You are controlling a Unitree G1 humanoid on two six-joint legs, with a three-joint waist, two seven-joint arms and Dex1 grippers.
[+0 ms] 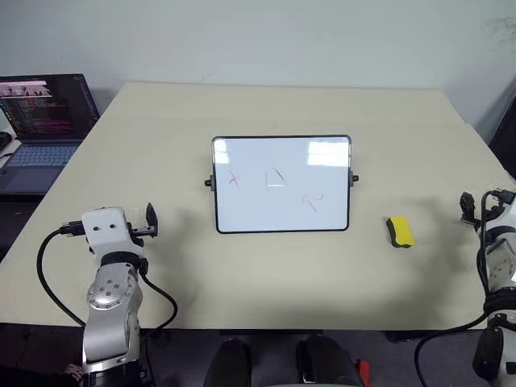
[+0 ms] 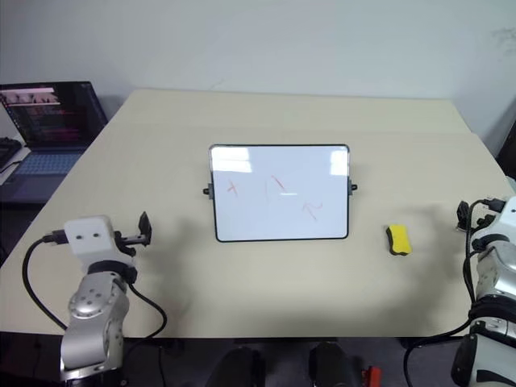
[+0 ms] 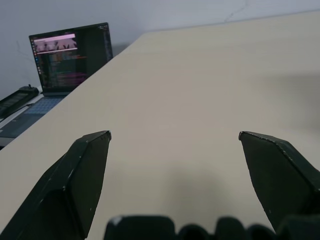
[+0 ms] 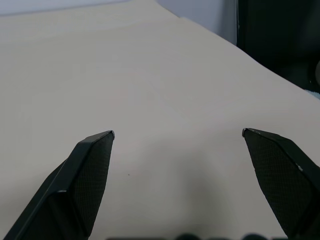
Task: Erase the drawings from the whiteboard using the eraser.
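- We find the table (image 1: 266, 274) broad, pale and bare-surfaced; it carries every task item.
- The whiteboard (image 1: 281, 185) stands propped near the table's centre. We judge it rigid, glossy and light, liable to tip or slide under wiping pressure.
- The left hand (image 3: 175, 137) hovers over the table's left side with its fingers spread apart and nothing between them; the right hand (image 4: 177, 134) at the right edge is likewise spread and empty.
- The eraser (image 1: 399, 230) lies right of the board, apart from it. We judge it light, slightly soft; grip across its narrow sides.
- The drawings (image 1: 275, 179) are thin red marks, none readable as words. We find no brand or label.
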